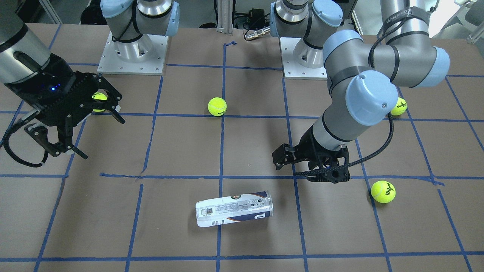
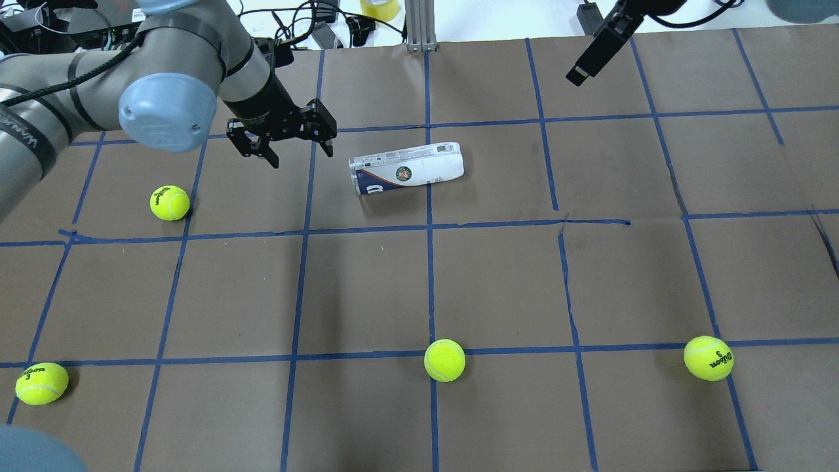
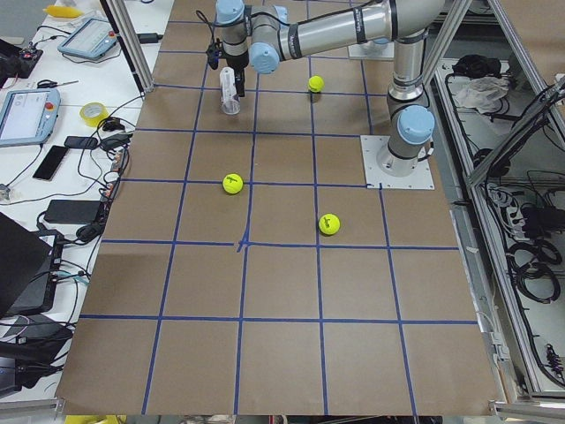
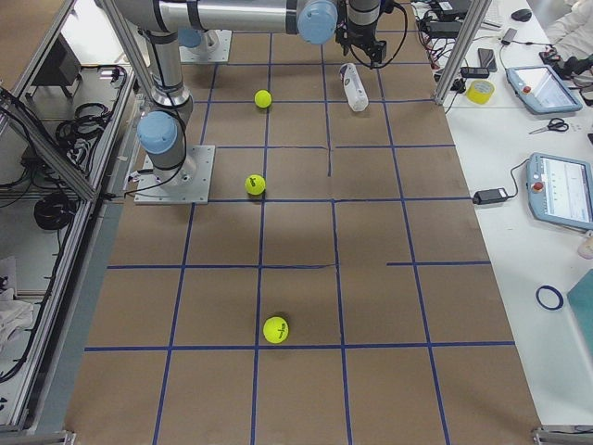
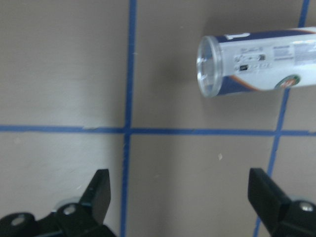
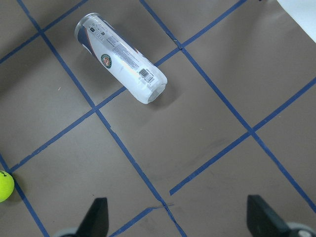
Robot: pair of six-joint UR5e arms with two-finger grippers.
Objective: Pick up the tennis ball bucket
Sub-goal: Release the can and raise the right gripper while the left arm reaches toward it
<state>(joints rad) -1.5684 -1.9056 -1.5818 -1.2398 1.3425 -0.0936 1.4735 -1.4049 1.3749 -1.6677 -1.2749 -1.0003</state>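
Gap between bucket (image 2: 408, 169) and left tool (image 2: 300, 157)

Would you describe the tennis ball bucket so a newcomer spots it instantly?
On the brown table gridded with blue tape, follow the centre line away from the robot. The clear plastic cylindrical tennis ball bucket lies on its side, white-labelled with a navy band; its neighbours are yellow-green tennis balls.

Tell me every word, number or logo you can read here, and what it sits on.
"Wilson 3": right-edge tennis ball in the overhead view.
"Wilson 3": bottom-left tennis ball, same view.
"W": navy band of the tennis ball bucket.
Bucket's fine print, barcode digits and round emblem: too small to read.
Lettering on the left arm's strap: too blurred.
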